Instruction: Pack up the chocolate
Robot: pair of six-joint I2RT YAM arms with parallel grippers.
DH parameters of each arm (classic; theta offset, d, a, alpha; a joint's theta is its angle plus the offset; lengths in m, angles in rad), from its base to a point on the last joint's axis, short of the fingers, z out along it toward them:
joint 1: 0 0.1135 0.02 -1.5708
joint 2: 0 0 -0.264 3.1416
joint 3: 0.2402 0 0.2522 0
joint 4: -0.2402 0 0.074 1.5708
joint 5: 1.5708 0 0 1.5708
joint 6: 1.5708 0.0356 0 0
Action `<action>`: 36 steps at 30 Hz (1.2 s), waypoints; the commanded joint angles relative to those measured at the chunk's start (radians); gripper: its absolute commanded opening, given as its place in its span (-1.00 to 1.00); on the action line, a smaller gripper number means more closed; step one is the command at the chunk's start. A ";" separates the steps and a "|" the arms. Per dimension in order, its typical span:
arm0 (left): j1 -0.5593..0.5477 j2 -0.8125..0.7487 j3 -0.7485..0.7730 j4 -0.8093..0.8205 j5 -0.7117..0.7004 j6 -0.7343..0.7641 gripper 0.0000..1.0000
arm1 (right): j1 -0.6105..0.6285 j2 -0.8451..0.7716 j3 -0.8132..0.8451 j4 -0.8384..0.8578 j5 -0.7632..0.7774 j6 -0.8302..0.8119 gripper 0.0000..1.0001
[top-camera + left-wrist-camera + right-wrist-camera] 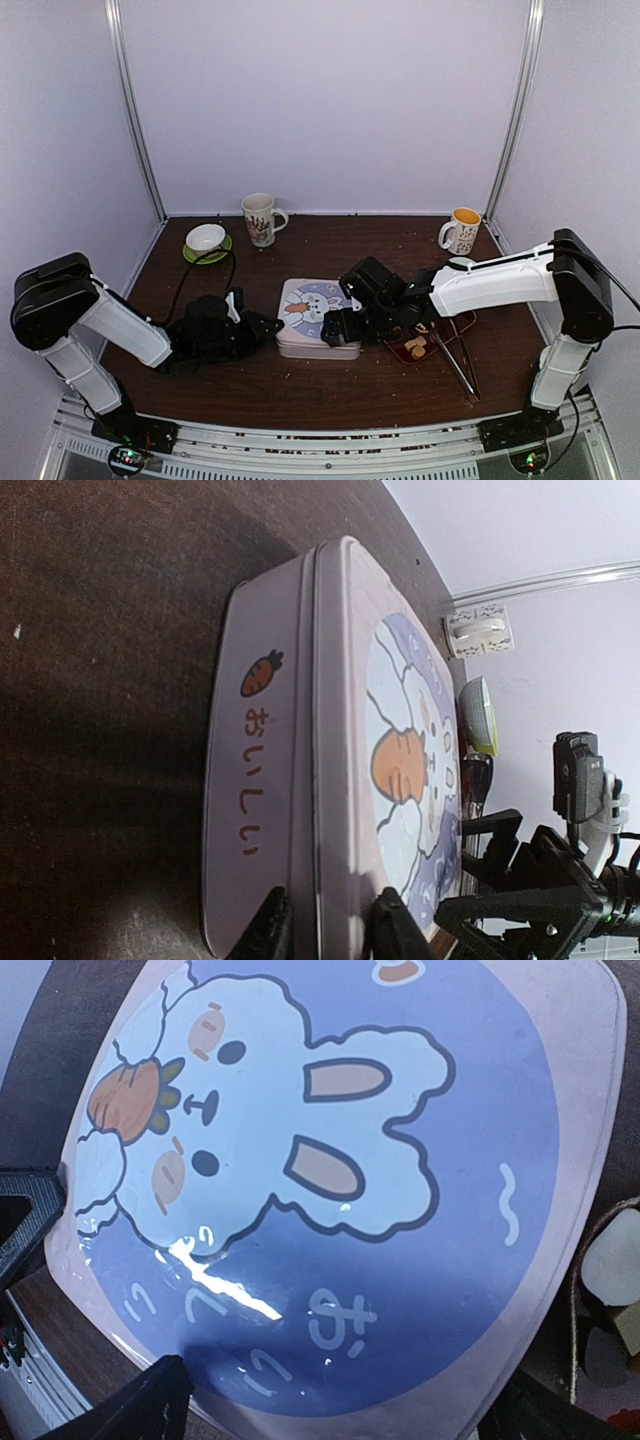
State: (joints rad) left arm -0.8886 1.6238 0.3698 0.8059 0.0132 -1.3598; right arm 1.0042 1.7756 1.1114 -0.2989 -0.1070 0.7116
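Note:
A closed lilac tin (318, 318) with a bunny and carrot on its lid lies mid-table. My left gripper (262, 328) (328, 930) is at the tin's left end. One of its fingers (262, 932) lies on the side wall and the other on the lid top, easing open around the tin's edge (335, 780). My right gripper (345, 325) (340, 1415) hovers open over the lid (340, 1180), fingers wide at its right end. The chocolate (418, 346) (612, 1258), tan and white pieces, lies in a small brown tray right of the tin.
Long metal tongs (455, 360) lie right of the chocolate tray. At the back stand a patterned mug (262, 218), an orange-lined mug (462, 230) and a white bowl on a green saucer (206, 240). White walls close in the table.

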 commanded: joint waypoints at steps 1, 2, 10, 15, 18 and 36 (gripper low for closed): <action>-0.148 0.111 0.008 -0.417 0.347 0.008 -0.37 | 0.124 0.073 -0.025 0.140 -0.109 -0.141 1.00; -0.150 0.111 0.008 -0.425 0.352 0.010 -0.33 | 0.124 0.071 -0.027 0.141 -0.107 -0.139 1.00; -0.163 0.108 0.041 -0.578 0.363 0.042 -0.24 | 0.125 0.068 -0.026 0.140 -0.090 -0.136 1.00; -0.177 0.112 0.021 -0.586 0.346 0.025 -0.35 | 0.124 0.065 -0.034 0.150 -0.085 -0.128 1.00; -0.177 0.105 0.017 -0.583 0.341 0.025 -0.35 | 0.123 0.059 -0.038 0.159 -0.084 -0.126 1.00; -0.149 -0.401 0.229 -1.080 0.067 0.277 0.35 | 0.041 -0.220 -0.235 0.279 -0.104 -0.090 1.00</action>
State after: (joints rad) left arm -1.0554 1.3109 0.5720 -0.1226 0.0872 -1.1595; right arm 1.0611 1.6272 0.9028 -0.1005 -0.1707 0.6476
